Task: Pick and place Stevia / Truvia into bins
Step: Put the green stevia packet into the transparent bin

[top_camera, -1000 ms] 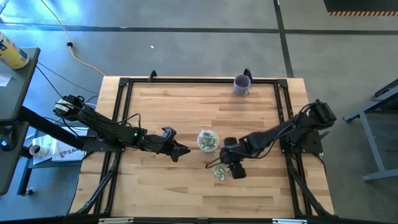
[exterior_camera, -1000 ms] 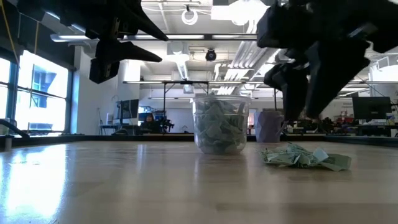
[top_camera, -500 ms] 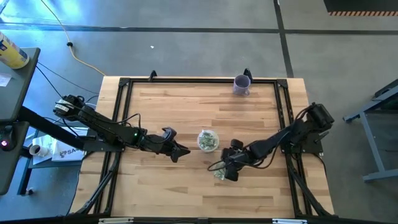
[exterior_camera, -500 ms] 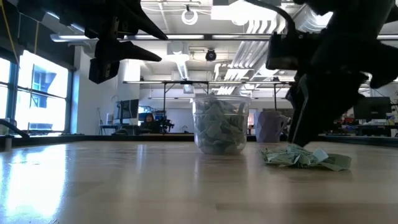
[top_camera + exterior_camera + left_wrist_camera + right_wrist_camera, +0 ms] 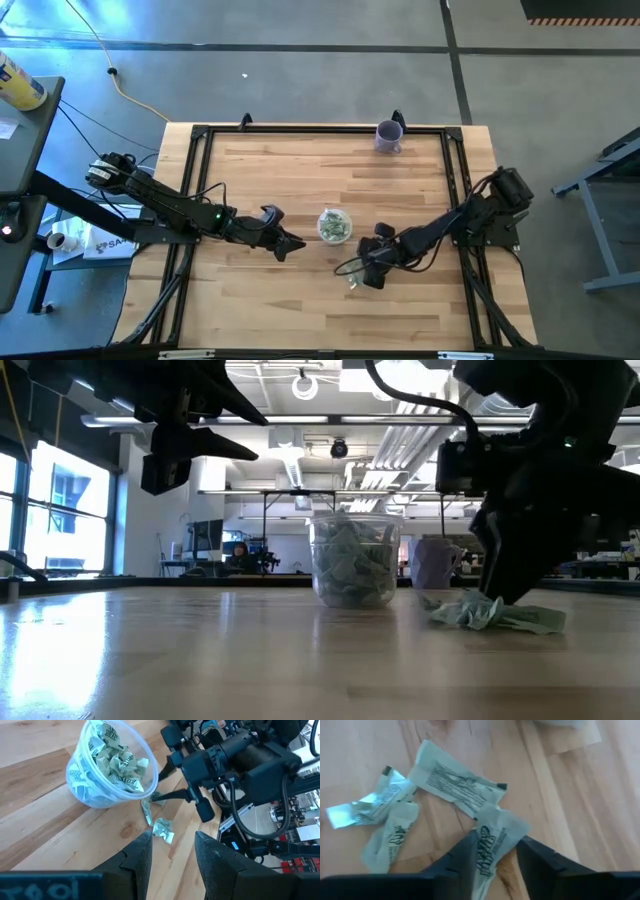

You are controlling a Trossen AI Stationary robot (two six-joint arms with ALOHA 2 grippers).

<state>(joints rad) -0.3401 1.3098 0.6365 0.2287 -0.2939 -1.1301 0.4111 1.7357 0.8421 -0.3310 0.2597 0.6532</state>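
Presently the right gripper (image 5: 492, 852) is down at the table on the loose sachets (image 5: 415, 815), its fingers (image 5: 540, 862) closing either side of one crumpled sachet (image 5: 492, 840), which sits between the tips; a firm grip cannot yet be confirmed. Three more sachets lie just ahead of the fingertips, one touching the gripped packet. The cup (image 5: 334, 225), already well filled with sachets, stands near, just to the gripper's side.

Judgement: pinch should finish squarely on the paper's middle before lifting, so the flat packet does not slide out or drag its neighbour along. Lift straight up, clear the cup's rim (image 5: 152, 775), then release from above.

Clearance: bare wood surrounds the pile; the table frame (image 5: 455, 215) is well apart. The left gripper (image 5: 284, 243) hovers beyond the cup, jaws apart and empty, leaving the transfer path unobstructed.
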